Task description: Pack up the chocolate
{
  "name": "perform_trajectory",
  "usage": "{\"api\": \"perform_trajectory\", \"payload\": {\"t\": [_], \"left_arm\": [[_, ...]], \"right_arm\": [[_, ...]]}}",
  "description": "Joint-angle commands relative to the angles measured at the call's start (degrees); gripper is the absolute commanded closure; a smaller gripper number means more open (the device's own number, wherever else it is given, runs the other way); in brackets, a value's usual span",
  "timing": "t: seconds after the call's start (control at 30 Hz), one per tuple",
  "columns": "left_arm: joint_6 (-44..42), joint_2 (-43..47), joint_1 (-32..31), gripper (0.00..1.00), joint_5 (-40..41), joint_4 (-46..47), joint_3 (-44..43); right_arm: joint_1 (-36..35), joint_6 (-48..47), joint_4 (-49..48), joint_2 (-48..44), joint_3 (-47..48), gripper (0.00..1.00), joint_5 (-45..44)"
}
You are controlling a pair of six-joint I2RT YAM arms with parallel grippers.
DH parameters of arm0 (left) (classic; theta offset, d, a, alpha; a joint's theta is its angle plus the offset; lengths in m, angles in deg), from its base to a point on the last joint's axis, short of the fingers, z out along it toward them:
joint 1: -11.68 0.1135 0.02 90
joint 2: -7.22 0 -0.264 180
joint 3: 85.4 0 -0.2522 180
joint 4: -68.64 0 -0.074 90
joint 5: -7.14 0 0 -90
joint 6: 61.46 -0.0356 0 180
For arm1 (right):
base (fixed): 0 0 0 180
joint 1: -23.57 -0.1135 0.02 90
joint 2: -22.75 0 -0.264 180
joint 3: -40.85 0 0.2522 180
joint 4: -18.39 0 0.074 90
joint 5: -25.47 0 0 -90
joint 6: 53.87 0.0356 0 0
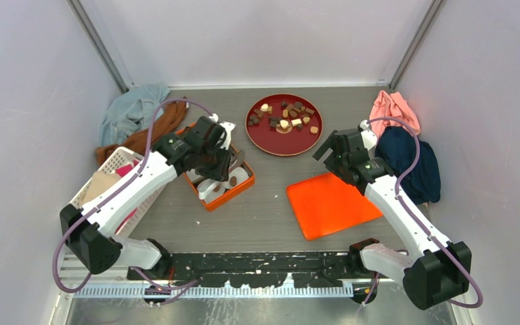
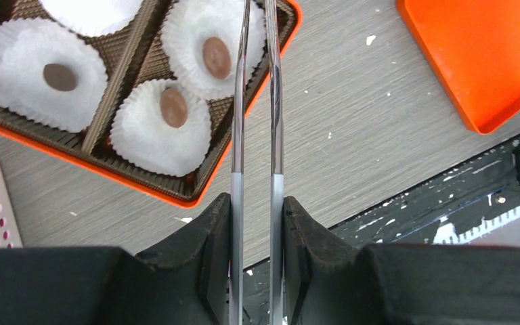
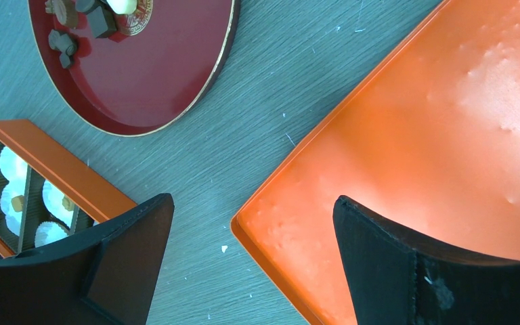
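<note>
The left wrist view is showing the left gripper (image 2: pixel 257 210) squeezing thin metal tweezers (image 2: pixel 238 101), tips cut off at the top edge. Brown chocolate pieces (image 2: pixel 174 107) are sitting in white crinkled paper cups (image 2: pixel 135 139) in the orange box (image 2: pixel 142 191). More are lying on the round dark-red plate (image 1: pixel 271 143). The right gripper (image 3: pixel 252 202) is hanging wide open over the flat orange lid (image 3: pixel 447 135).

Glossy dark-red tray (image 1: pixel 277 144); matt wood-grain table (image 1: pixel 264 210); crinkled white paper cups (image 2: pixel 142 139); smooth brown chocolate (image 2: pixel 173 107); polished metal tweezers (image 2: pixel 236 196); smooth orange plastic lid (image 3: pixel 447 122), faintly dimpled.
</note>
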Motion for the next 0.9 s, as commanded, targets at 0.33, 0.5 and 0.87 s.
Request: {"api": "perform_trajectory", "payload": {"t": [0.33,0.5,0.87], "left_arm": [[2.07,0.53,-5.77,1.0,-6.04,17.65,6.15],[5.66,0.29,-9.32,1.0,-2.9,26.26,11.7],[12.36,-9.3,-15.24,1.0,5.69,42.11,17.61]], "right_arm": [[0.17,-0.15,-0.34,-0.42,3.31,0.07,-1.66],[0.19,-0.55,0.43,-0.55,4.25,0.07,-2.18],[0.17,-0.55,2.0,-2.23,4.3,0.07,-3.86]]}}
